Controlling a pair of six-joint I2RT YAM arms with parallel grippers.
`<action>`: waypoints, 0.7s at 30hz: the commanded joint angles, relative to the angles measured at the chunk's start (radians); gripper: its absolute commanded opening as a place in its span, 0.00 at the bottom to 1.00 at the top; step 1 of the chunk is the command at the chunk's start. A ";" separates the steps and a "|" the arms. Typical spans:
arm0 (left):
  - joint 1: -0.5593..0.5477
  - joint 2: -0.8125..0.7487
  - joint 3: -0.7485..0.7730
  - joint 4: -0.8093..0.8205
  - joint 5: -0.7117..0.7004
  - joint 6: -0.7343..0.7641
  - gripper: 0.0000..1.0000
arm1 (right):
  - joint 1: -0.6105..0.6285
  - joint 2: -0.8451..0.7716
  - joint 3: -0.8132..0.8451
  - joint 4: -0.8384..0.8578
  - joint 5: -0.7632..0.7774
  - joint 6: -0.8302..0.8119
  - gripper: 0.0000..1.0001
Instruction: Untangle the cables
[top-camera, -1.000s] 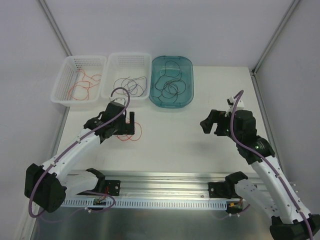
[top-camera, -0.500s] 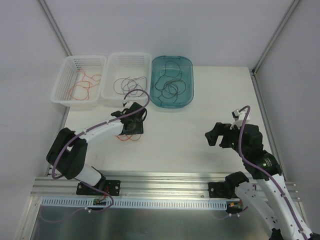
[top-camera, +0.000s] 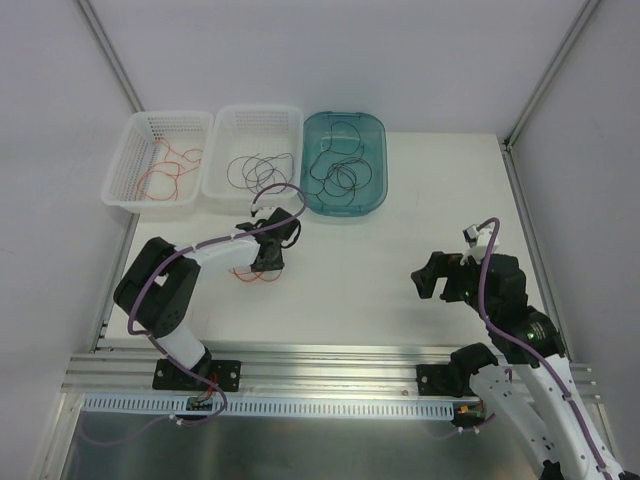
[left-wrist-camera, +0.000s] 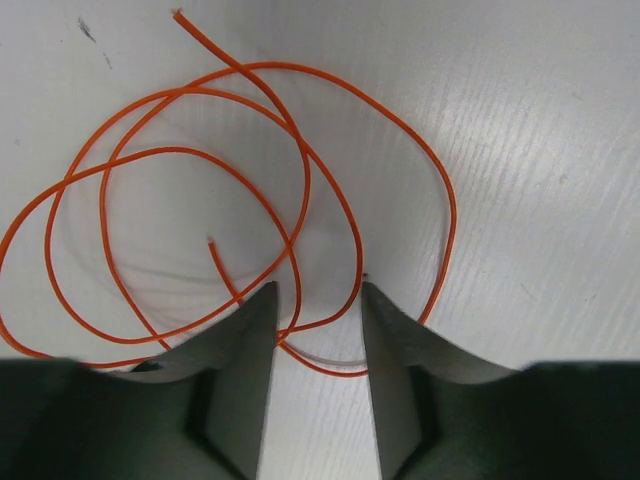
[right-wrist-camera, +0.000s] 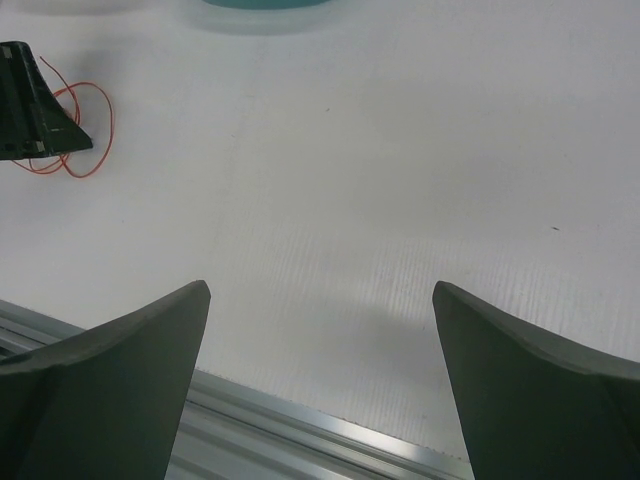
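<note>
Top external view: the teal bin stands at the far edge of the tabletop with black cables looped inside it. Just left of the bin is a white basket holding more black cables, and left of that a second white basket with red-orange ones. Nearer the arms than the bin, and a little to its left, one loose red-orange cable lies coiled flat on the tabletop. The left fingers are set down over it, narrowed but apart (a clear gap shows in the left wrist view), with two strands crossing that gap and nothing pinched. The right fingers stand wide apart and hold nothing, nearer and to the right of the bin, above bare tabletop. An aluminium rail runs along the near edge, opposite the bin, and white walls close the sides.
</note>
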 joint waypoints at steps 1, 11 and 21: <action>-0.006 0.037 -0.001 -0.003 -0.015 -0.027 0.31 | 0.004 -0.013 0.004 -0.009 -0.006 -0.018 1.00; -0.006 -0.047 -0.073 0.002 0.021 -0.037 0.00 | 0.004 -0.001 0.012 -0.007 -0.009 -0.016 0.99; 0.037 -0.403 0.073 -0.125 0.010 0.142 0.00 | 0.006 0.033 0.027 0.004 -0.024 -0.010 1.00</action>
